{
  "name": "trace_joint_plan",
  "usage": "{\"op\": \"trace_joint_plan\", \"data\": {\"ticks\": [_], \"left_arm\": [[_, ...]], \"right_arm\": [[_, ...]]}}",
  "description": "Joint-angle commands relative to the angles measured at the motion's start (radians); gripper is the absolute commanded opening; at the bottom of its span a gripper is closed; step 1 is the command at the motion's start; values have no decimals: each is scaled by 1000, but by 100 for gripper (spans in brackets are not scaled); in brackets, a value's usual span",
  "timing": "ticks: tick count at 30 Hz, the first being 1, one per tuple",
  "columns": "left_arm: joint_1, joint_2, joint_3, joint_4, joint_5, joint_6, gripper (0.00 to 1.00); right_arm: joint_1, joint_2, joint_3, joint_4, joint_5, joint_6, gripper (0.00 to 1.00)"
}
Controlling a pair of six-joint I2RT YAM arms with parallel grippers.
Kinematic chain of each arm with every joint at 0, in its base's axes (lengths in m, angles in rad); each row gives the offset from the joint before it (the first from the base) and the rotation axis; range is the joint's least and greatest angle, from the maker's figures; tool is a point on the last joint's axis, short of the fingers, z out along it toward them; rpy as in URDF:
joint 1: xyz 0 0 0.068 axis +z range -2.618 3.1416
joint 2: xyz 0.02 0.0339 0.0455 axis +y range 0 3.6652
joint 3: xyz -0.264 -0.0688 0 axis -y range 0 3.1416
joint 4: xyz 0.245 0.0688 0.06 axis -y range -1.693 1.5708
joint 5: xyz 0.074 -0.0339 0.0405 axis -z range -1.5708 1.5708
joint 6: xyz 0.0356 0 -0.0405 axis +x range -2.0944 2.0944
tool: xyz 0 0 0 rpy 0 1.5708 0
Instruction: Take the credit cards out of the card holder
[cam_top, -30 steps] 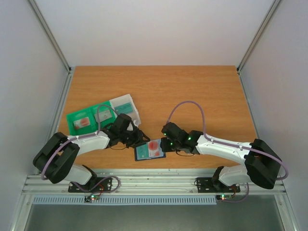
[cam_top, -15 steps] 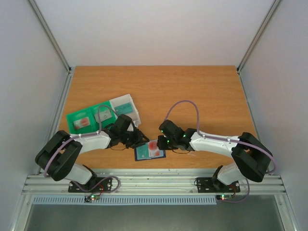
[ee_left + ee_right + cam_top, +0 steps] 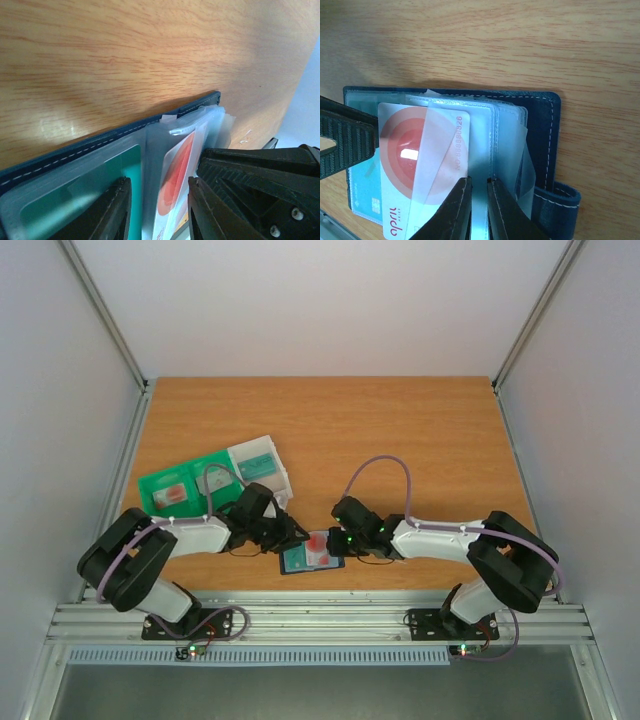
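Note:
The dark navy card holder lies open near the table's front edge. Its clear sleeves hold a teal card and a pale card with a red mark. My left gripper is open in the left wrist view, its fingers straddling the sleeve with the red-marked card. My right gripper sits over the holder's right half. In the right wrist view its fingers are nearly together, pinching a clear sleeve beside the red-marked card. The left finger shows at that view's left edge.
A green bin holding a red-marked card and a white bin holding a teal card stand side by side behind the left arm. The table's front edge runs just below the holder.
The right arm has lowered its gripper onto the holder's right half. The left gripper has shifted slightly. The holder has stayed in place.

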Motion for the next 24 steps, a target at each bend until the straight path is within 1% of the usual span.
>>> {"op": "trace_joint_plan", "data": {"ticks": [1,4,8,13,18,21,24], "left_arm": [[-7,43,-25,115,23,-19,33],[-7,50,-28,139,27,-28,32],[-7,41,-34,164,26,-44,25],[-7,38,-41,211,39,-66,13],[-7,43,-63,309,68,-123,1],[-7,22,-64,301,64,-128,1],[-7,-9,-54,231,39,-101,0]], "right_arm": [[-3,14,-40,-36,30,24,11],[-3,14,-40,-34,28,24,10],[-3,10,-44,-34,27,23,10],[-3,6,-48,-33,25,23,10],[-3,-6,-54,-34,23,19,10],[-3,-14,-57,-41,23,15,10],[-3,-22,-61,-45,27,12,10]]}}
